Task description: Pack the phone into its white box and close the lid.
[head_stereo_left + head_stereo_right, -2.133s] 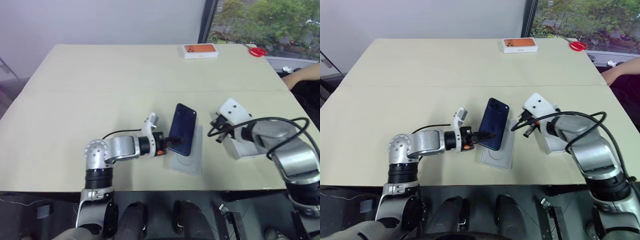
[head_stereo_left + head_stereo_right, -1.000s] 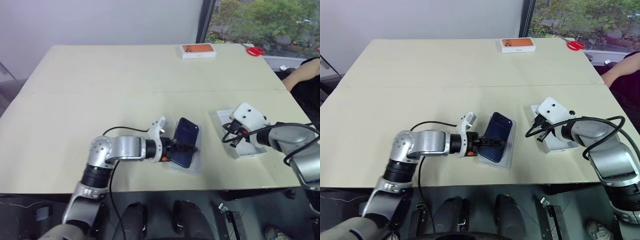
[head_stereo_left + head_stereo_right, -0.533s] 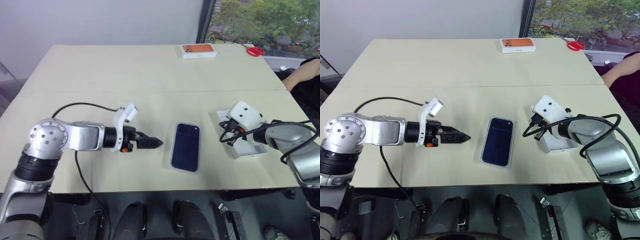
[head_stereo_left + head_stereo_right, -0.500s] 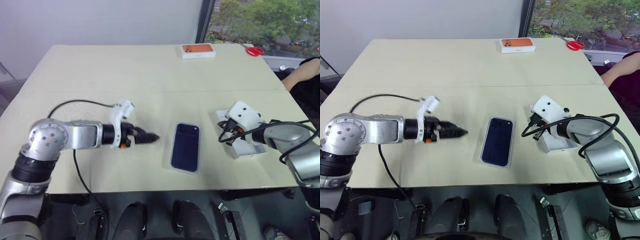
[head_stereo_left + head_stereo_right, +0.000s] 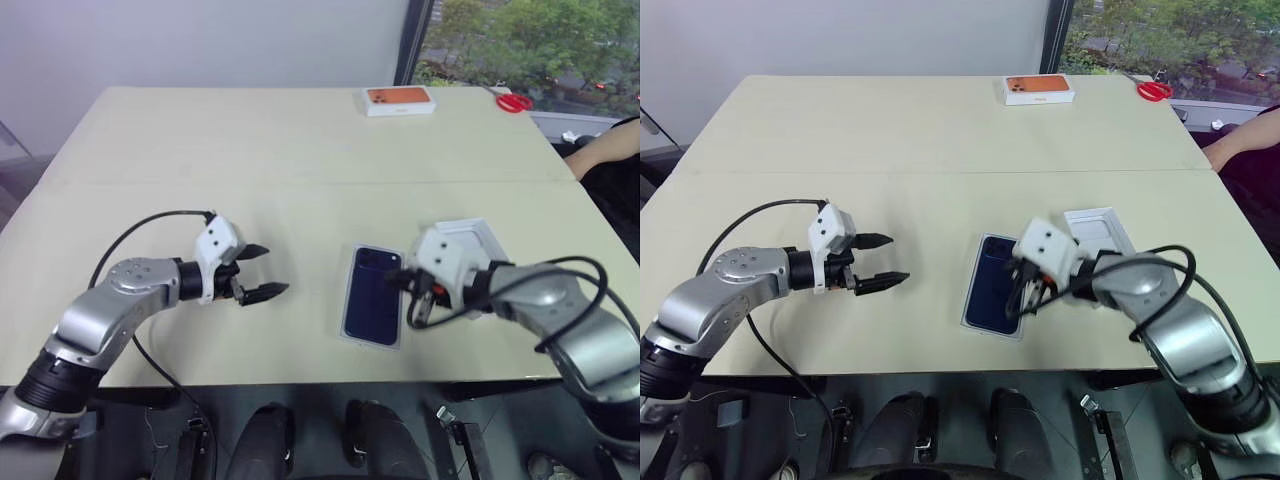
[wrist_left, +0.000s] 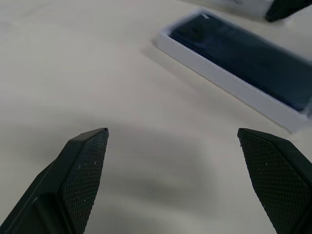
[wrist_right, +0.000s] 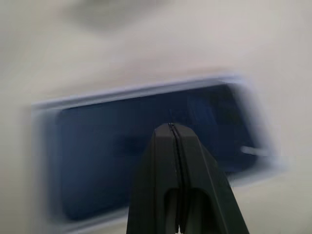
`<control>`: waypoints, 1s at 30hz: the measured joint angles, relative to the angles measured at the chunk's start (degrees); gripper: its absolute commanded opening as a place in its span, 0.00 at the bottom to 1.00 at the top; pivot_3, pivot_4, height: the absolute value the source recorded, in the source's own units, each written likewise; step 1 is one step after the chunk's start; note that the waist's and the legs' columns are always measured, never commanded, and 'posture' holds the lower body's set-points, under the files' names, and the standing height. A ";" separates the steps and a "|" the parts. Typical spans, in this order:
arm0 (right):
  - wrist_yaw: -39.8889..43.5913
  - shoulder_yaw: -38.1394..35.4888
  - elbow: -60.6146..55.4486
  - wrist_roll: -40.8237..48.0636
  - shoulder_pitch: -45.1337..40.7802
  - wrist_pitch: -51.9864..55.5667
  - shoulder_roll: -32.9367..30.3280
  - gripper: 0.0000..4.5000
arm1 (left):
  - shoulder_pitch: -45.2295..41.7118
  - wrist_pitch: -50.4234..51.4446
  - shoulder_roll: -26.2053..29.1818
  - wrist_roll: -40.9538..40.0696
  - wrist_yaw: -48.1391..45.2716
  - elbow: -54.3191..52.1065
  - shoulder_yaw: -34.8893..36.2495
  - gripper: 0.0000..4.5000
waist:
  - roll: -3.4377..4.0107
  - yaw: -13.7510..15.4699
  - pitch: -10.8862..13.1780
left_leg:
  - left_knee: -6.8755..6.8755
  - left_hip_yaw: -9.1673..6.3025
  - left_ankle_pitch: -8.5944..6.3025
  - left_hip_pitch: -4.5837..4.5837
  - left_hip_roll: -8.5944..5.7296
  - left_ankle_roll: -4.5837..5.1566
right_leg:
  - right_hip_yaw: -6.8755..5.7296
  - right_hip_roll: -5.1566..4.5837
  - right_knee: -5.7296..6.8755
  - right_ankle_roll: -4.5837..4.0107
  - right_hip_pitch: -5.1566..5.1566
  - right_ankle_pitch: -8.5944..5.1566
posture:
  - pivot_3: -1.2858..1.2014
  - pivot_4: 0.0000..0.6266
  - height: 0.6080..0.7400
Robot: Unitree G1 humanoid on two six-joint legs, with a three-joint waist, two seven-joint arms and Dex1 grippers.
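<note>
The dark navy phone [image 5: 371, 303] lies flat inside the shallow white box [image 6: 220, 81] near the table's front edge. Left of the box, apart from it, my left gripper [image 5: 272, 269] hangs open and empty over bare table. In the left wrist view its fingers [image 6: 84, 166] stand wide apart. My right gripper [image 5: 413, 312] is shut, holds nothing, and sits over the phone's right edge. Its closed fingertips [image 7: 172, 146] point at the phone [image 7: 122, 146] in the right wrist view. The white lid [image 5: 1098, 229] lies just right of the box, inside up, partly behind my right arm.
At the table's far edge sit an orange-topped white box [image 5: 399, 100] and red scissors [image 5: 514, 103]. A person's arm [image 5: 605, 150] shows at the right edge. Open tabletop stretches across the left and middle.
My left gripper has drawn back to the left, away from the box, and rolled. My right gripper has swung left from the lid to the phone's right edge. The phone lies still in the box.
</note>
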 measured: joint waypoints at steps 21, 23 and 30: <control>-4.07 -4.76 4.24 -1.73 5.09 0.62 -8.13 0.00 | -4.60 1.18 -9.08 13.21 -6.61 2.26 -6.71 0.00 | -0.02 0.04 -0.01 | 0.08 0.03 -0.01 0.07 0.05 0.03 | -0.01 0.14 0.08 0.11 0.06 0.14 | 0.52 0.24 1.00; -4.76 -3.02 4.28 -2.55 5.03 0.34 -7.95 0.00 | -6.27 1.35 -10.94 16.01 -6.61 3.64 -9.56 0.00 | -0.02 0.03 -0.01 | 0.10 0.03 -0.01 0.08 0.05 0.03 | 0.00 0.14 0.12 0.10 0.06 0.14 | 0.52 0.24 1.00; -7.03 2.92 4.99 -5.16 2.85 -0.04 -5.94 0.00 | -11.66 1.12 -15.20 22.28 -8.05 7.23 -14.98 0.00 | -0.02 -0.02 -0.01 | 0.12 0.03 -0.01 0.10 0.05 0.03 | 0.02 0.15 0.25 0.15 0.02 0.13 | 0.52 0.24 1.00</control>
